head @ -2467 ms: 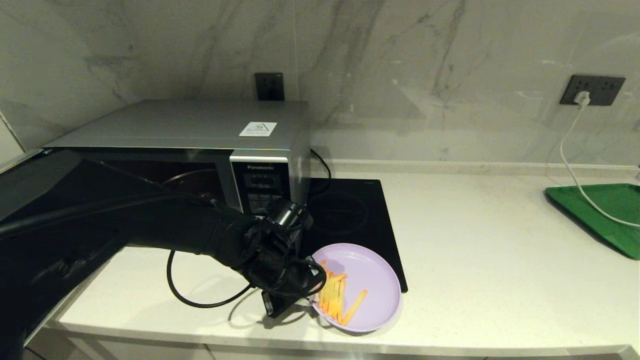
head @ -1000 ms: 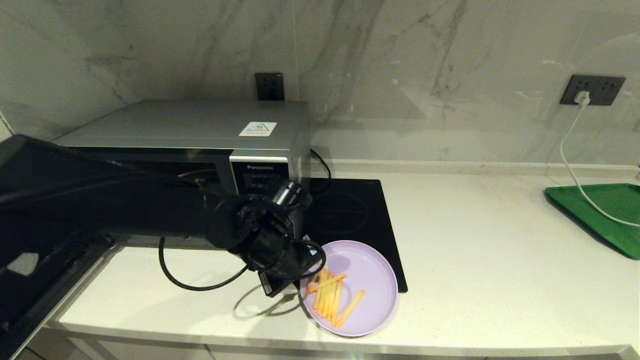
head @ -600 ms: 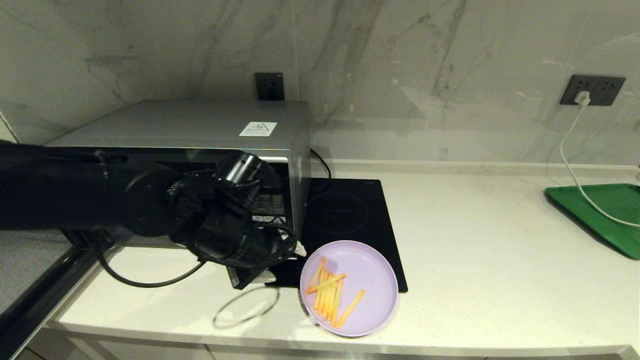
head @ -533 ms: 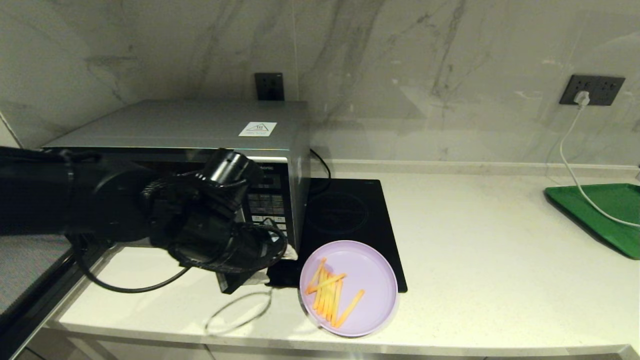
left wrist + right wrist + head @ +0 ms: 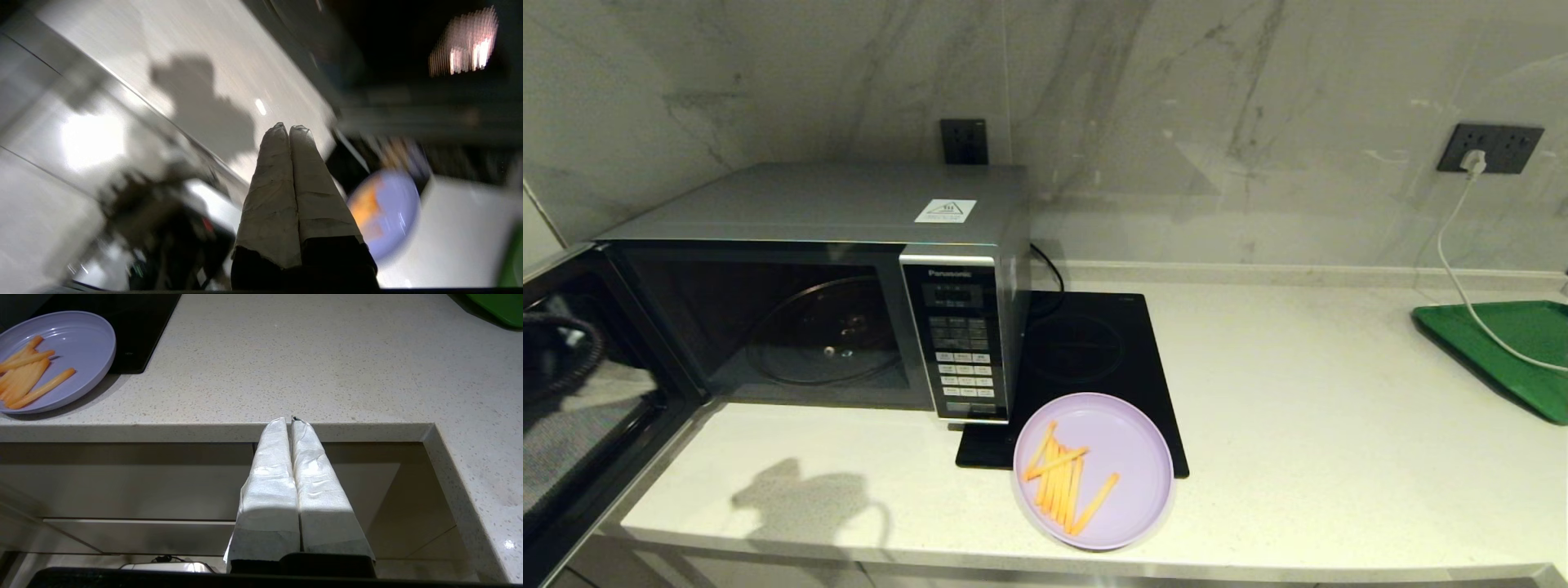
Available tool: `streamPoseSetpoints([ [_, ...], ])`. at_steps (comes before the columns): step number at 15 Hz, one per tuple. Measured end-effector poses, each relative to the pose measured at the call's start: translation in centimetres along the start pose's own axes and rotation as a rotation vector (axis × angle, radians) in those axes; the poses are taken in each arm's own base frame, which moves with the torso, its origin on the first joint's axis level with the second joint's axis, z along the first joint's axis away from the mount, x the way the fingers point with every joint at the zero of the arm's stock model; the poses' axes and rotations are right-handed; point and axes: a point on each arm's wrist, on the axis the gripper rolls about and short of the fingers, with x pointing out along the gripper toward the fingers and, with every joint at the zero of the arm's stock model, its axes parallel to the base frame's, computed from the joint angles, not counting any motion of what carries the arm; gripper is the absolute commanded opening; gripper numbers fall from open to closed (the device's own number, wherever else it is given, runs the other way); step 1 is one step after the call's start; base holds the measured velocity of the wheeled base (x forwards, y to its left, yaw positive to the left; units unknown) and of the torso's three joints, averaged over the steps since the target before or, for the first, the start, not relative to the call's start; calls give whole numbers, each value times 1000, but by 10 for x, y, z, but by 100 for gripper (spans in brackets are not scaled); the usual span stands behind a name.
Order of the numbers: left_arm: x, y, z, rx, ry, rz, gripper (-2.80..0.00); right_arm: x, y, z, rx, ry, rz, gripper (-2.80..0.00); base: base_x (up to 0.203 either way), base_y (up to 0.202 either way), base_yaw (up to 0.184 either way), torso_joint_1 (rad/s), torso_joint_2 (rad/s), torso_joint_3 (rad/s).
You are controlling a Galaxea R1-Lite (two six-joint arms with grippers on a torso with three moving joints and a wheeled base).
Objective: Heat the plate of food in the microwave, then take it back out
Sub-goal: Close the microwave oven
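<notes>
Since the earlier head views, the left arm has swung away from the front of the microwave and out of the middle of the scene; only a dark loop of its cable shows at the far left edge, reflected or seen by the open door. The round lilac plastic plate of thin orange-yellow fries (image 5: 1093, 471) has not shifted in the last second: it sits on the pale speckled stone counter (image 5: 1323, 425) near the front edge, its back rim overlapping the near corner of the flat black induction hob (image 5: 1086, 359), just right of the silver-grey Panasonic microwave (image 5: 849, 269). The microwave's dark glass door (image 5: 580, 408) stands swung wide open to the left, and the glass turntable inside is bare.

The left gripper (image 5: 290, 130) is clenched, pale padded fingers pressed together with nothing between them, and hangs above the counter edge with the plate off to one side. The right gripper (image 5: 291, 420) is likewise closed on nothing, parked above the counter's front edge, pointing nearly level, only slightly downward.

With the food out and the door open, the step left appears to be shutting the door. To do that well, the left arm should come round behind the door's outer face and push near its free edge in one smooth arc, staying clear of the plate and its own cable, until the latch seats.
</notes>
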Motion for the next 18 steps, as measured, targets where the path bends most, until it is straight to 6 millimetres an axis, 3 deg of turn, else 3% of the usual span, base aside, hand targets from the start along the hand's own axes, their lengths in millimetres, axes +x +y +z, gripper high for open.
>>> streamPoseSetpoints([
  [2,-40,24,35,21,-191,91,-280,0,0,0,0,0,-1,-280,0,0,0,0,0,0],
  [4,-79,31,57,103,-334,175,-280,0,0,0,1,0,-1,-280,0,0,0,0,0,0],
  [7,-102,38,76,170,-393,287,-280,0,0,0,0,0,0,-280,0,0,0,0,0,0],
  [10,-94,53,96,149,-390,372,-280,0,0,0,1,0,-1,-280,0,0,0,0,0,0],
  [15,-60,92,131,76,-305,449,-280,0,0,0,0,0,0,-280,0,0,0,0,0,0],
  [18,-42,114,141,30,-246,473,-280,0,0,0,0,0,-1,-280,0,0,0,0,0,0],
])
